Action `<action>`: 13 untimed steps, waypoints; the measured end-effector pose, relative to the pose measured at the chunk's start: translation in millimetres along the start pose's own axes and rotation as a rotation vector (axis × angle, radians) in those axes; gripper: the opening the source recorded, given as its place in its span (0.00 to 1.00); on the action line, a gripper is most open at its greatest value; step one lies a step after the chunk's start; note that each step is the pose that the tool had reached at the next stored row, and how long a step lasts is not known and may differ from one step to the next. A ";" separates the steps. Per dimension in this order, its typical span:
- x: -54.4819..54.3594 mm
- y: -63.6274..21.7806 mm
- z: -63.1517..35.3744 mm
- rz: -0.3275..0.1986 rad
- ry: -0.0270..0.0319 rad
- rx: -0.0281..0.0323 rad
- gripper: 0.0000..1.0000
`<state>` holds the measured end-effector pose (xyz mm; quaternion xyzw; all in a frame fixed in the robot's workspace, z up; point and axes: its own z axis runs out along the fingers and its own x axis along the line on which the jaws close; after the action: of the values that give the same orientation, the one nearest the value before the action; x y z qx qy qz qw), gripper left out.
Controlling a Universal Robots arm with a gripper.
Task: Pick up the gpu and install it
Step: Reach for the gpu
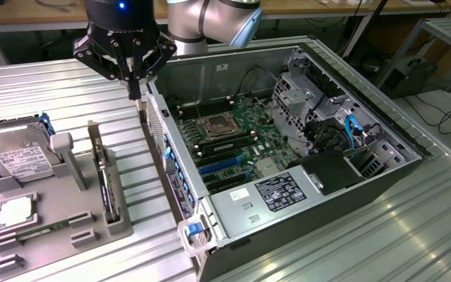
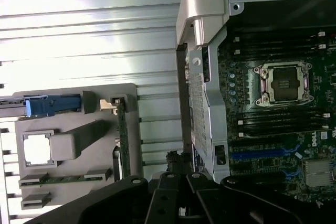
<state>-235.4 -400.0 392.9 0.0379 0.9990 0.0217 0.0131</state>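
So, holder tray (image 1: 92, 235): gray fixture on the ribbed metal table (image 1: 69, 94), around 8 o'clock in the exterior view and closest to that camera.
Memory stick (image 1: 45, 230): small green strip lying flat in the tray's near part.
CPU (image 1: 16, 212): square silver chip in its own pocket, just beyond the stick.
gpu (image 1: 104, 182): standing on its long edge in a slot on the tray's 3 o'clock side. It's thin and dark, with nothing touching it, so it's not picked up yet. The wrist view catches it edge-on as a green strip.
Hard drive (image 1: 18, 158): silver box with a white label, propped up at the tray's far end, roughly 9 o'clock.
PC case (image 1: 241, 255): open tower lying on its side, right at 3 o'clock of the tray.
Power supply (image 1: 269, 194): in the near end of the case.
Motherboard (image 1: 237, 144): farther in, with the CPU socket (image 1: 218, 125) showing.
Gripper (image 1: 135, 88): up at 11 o'clock in the exterior view, fingers pinched closed with nothing between them. The tips hang right by the case wall that faces the tray, and I can't tell if they touch it. It's at about 1 o'clock from the gpu and well apart from it.
Arm (image 1: 209, 20): silver, behind the gripper at 12 o'clock.
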 end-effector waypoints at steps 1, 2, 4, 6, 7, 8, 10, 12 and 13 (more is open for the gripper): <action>0.6 -0.1 0.0 0.000 0.0000 0.0000 0.11; 1.2 -0.1 0.0 0.000 0.0000 0.0000 0.11; 2.5 -0.2 -0.1 0.000 0.0000 0.0000 0.11; 3.8 -0.3 -0.1 0.000 0.0000 0.0000 0.11; 4.5 -0.4 -0.1 0.000 0.0000 0.0000 0.11; 5.4 -0.5 -0.1 0.000 0.0000 0.0000 0.11; 6.7 -0.5 -0.2 0.000 0.0000 0.0000 0.11; 8.0 -0.7 -0.2 0.000 0.0000 0.0000 0.11; 8.6 -0.7 -0.2 0.000 0.0000 0.0000 0.11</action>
<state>-244.1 -400.1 392.9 0.0379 0.9990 0.0217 0.0131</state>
